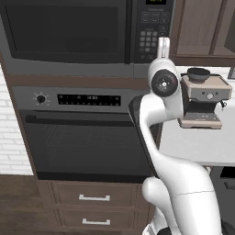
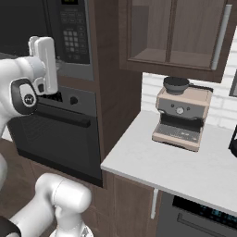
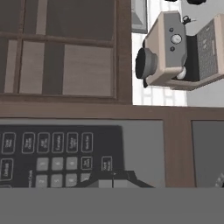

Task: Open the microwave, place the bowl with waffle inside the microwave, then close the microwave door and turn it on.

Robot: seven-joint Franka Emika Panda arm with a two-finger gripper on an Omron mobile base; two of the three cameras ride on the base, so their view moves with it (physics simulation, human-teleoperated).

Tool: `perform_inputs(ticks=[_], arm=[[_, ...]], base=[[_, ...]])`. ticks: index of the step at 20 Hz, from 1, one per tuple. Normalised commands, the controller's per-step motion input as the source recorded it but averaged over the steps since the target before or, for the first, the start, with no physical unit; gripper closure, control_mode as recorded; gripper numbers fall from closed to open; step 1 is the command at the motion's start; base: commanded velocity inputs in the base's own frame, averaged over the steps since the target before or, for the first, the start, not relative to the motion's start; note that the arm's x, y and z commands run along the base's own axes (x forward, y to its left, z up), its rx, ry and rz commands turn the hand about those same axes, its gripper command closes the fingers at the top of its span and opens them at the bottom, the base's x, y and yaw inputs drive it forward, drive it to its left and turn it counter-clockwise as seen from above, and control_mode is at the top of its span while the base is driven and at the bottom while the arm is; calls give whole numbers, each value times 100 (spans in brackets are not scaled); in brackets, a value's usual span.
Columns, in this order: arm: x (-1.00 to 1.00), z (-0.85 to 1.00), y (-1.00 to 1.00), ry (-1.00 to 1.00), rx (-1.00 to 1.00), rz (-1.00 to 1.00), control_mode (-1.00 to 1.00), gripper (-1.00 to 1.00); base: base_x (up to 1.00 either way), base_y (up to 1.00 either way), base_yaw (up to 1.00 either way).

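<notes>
Hand view: gripper at one microwave keypad, fingertips together.
One closed microwave door, one oven, one coffee machine.

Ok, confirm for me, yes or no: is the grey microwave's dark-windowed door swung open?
No, the grey microwave's dark-windowed door sits flush and shut beside its black button keypad in the left base view.

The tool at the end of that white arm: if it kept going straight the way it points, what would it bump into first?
Most likely the microwave's dark button keypad panel: the tool faces it close up, though exact depth is unclear.
</notes>
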Motion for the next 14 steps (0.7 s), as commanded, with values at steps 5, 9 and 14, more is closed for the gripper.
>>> perform_inputs(ticks=[5, 9, 14], arm=[[39, 3, 0, 0, 0, 0, -100, 100], [34, 1, 0, 0, 0, 0, -100, 100], [39, -1, 0, 0, 0, 0, -100, 100]], base=[[0, 0, 0], [0, 0, 0], [0, 0, 0]])
